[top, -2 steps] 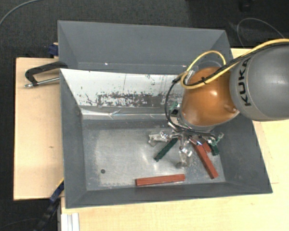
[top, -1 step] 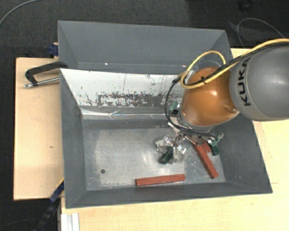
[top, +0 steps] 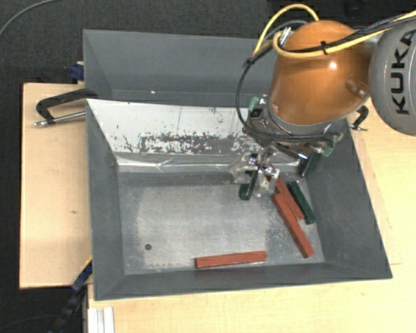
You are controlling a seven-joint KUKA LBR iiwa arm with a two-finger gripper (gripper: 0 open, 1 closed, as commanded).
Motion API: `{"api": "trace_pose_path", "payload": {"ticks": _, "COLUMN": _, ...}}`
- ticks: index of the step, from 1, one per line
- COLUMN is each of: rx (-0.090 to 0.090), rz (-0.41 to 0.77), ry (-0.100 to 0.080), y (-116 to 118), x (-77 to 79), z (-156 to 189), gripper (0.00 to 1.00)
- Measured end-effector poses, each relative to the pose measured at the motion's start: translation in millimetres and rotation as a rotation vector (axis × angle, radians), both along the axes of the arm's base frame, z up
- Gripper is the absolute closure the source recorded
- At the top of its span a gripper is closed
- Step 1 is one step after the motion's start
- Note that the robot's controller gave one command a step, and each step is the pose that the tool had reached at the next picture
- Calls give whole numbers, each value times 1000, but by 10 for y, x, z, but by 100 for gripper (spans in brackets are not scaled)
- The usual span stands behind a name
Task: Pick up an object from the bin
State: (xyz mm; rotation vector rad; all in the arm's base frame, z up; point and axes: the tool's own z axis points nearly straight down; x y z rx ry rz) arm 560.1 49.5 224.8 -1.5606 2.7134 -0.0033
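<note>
- Hovering low over the right rear of the floor of the bin, the gripper is seen beneath the wrist's orange cover; no thing is seen held by it.
- Whether the gripper is apart or together cannot be told, as its tip is lost among its own metalwork.
- The nearest thing is noted as a slanted red-brown bar, flat on the floor at the right side, with its upper end just beside the gripper.
- Another red-brown bar is laid alongside it on the right-wall side, touching or nearly so, with a dark green bar beyond that one.
- Long axis of the slanted red-brown bar: diagonal, from the end by the gripper down toward the front right corner. The dark green bar is set roughly parallel.
- A third red-brown bar is logged by the front wall, well apart from the gripper, with its long axis nearly along that wall.
- Step judged: approach and positioning; no grasp made yet.
- Next move, as judged: the gripper is to be centred over the slanted bar's mid-length, its closing line turned across the long axis, then lowered.
- Little room is expected on the side pressed by the neighbouring red-brown bar.
</note>
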Motion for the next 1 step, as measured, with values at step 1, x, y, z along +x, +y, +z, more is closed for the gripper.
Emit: {"api": "trace_pose_path", "payload": {"ticks": 1, "rx": -3, "rz": 269, "ry": 3, "y": -70, "x": 237, "z": -12, "gripper": 100}}
